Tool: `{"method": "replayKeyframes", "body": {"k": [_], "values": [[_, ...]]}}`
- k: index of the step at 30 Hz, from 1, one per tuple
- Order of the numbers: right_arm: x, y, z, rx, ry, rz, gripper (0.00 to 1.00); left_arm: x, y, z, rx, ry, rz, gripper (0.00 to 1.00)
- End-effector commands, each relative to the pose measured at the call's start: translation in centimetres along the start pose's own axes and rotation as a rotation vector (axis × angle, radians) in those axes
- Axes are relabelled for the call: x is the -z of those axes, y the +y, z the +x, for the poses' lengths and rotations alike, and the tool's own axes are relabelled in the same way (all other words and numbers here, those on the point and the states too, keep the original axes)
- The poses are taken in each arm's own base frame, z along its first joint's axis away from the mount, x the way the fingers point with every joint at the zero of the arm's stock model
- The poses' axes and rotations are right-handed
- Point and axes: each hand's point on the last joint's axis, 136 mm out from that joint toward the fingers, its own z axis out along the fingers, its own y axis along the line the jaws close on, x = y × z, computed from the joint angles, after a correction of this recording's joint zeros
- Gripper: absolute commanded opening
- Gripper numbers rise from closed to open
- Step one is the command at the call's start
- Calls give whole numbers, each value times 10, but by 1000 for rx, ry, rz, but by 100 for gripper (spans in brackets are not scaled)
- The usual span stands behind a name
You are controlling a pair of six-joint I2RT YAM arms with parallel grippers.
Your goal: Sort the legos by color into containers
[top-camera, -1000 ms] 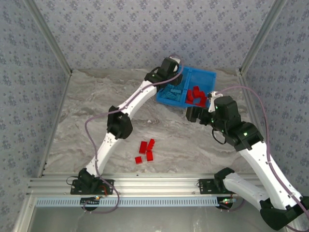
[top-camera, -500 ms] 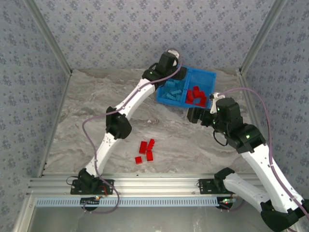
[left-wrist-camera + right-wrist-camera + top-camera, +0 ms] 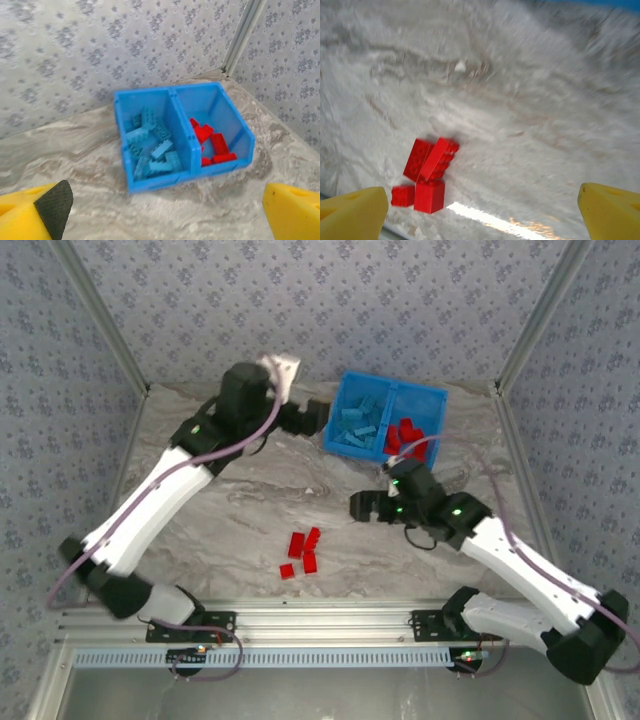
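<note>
The blue bin stands at the back right of the table. Its left container holds light blue legos and its right container holds red legos. Several red legos lie loose on the table near the front. My left gripper is open and empty just left of the bin. In the left wrist view, the bin with its blue legos and red legos lies beyond the left gripper. My right gripper is open and empty, up and right of the loose red legos.
Patterned walls and metal corner posts close in the marble table. The arms' bases sit on the metal rail at the near edge.
The left arm has pulled back from over the bin to its left, and its jaws have opened. The right arm has swung left and forward, away from the bin, towards the loose red legos.
</note>
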Motion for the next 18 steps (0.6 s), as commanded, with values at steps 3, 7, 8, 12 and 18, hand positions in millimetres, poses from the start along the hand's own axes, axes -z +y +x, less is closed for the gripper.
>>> {"method": "replayKeyframes", "body": {"k": [3, 7, 8, 12, 18], "values": [[-49, 40, 34, -52, 127, -73, 100, 28, 33, 77, 5, 73, -109, 99], [-80, 59, 56, -5, 249, -60, 100, 50, 47, 130, 53, 140, -149, 99], [-87, 65, 61, 23, 278, -68, 100, 53, 52, 141, 68, 149, -164, 99], [-116, 70, 77, 58, 385, -38, 100, 59, 59, 171, 129, 153, -178, 99], [-150, 63, 91, 58, 465, 48, 86, 57, 60, 179, 135, 141, -175, 99]]}}
